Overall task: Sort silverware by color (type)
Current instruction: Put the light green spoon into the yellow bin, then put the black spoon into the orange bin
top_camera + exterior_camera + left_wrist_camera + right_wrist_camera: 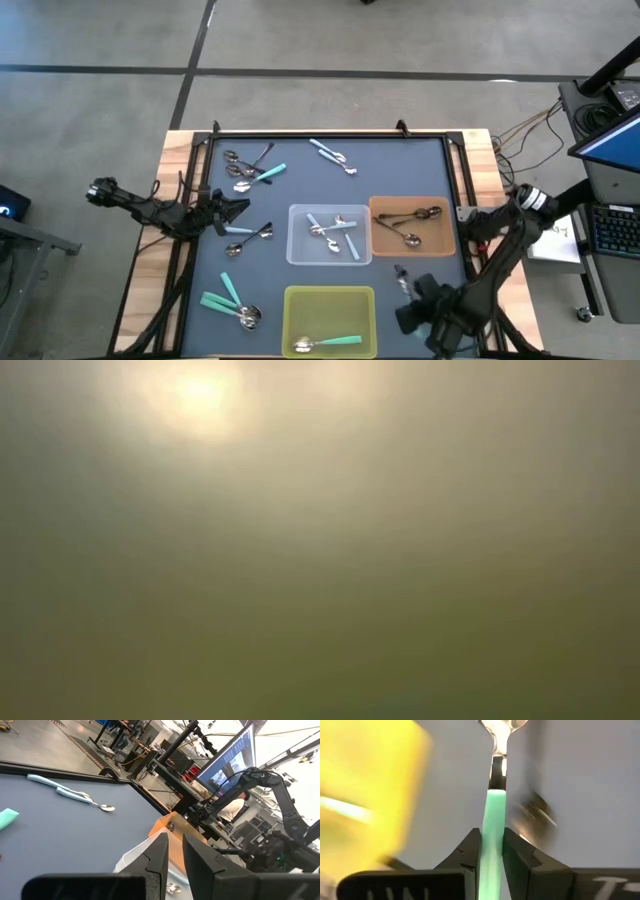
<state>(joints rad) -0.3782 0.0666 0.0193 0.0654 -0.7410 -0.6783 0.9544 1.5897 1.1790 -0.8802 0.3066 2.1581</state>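
My right gripper [408, 290] is at the table's near right, just right of the yellow-green bin [330, 300], shut on a spoon with a teal-green handle [495, 810] and a metal bowl [501, 726]. My left gripper [175, 852] waits level at the table's left side with its fingers almost together and nothing between them. Loose spoons lie on the dark mat: a cluster at the far left [250, 170], light blue ones at the far middle [335, 155], two [250, 233] near the left gripper, and teal ones at the near left [228, 300]. The low view shows only blur. My right gripper pinches the spoon's teal-green handle [493, 832] between its two fingers, which lie along the handle. The fingers slant steeply down. The rest of the handle and the bowl stick out past the fingertips, and the spoon looks lifted clear of the mat.
The clear bin [296, 250] at the middle holds light blue spoons. The brown bin [440, 245] to its right holds dark ones. The yellow-green bin holds one teal spoon [330, 343]. A raised dark frame [330, 134] borders the mat.
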